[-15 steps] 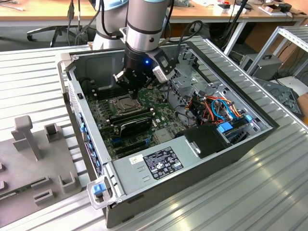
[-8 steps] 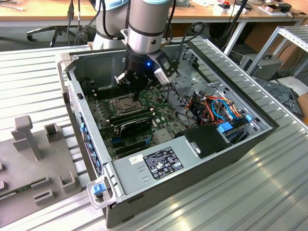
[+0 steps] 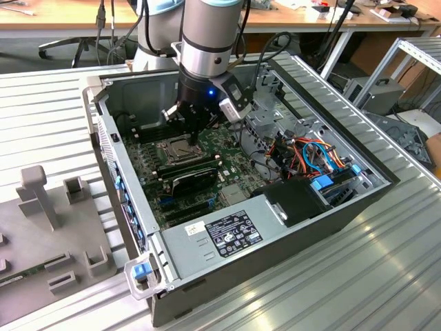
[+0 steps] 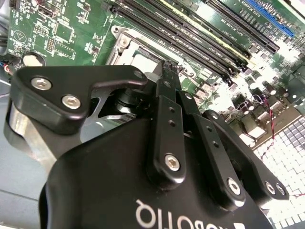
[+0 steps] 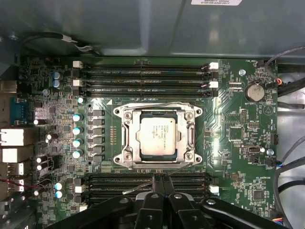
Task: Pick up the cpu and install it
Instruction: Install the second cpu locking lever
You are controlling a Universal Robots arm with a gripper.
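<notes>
The cpu, a small flat grey-tan square, lies inside the silver socket frame in the middle of the green motherboard. My gripper hovers just beside the socket, over the memory slots, with its two black fingers pressed together and nothing between them. In the exterior view the gripper hangs low inside the open computer case, close above the socket and the cpu. The second wrist view has the shut fingertips next to the socket frame.
Long black memory slots run on both sides of the socket. The case walls ring the board. A bundle of coloured cables and a black power unit fill the exterior view's right. A grey fixture tray lies outside.
</notes>
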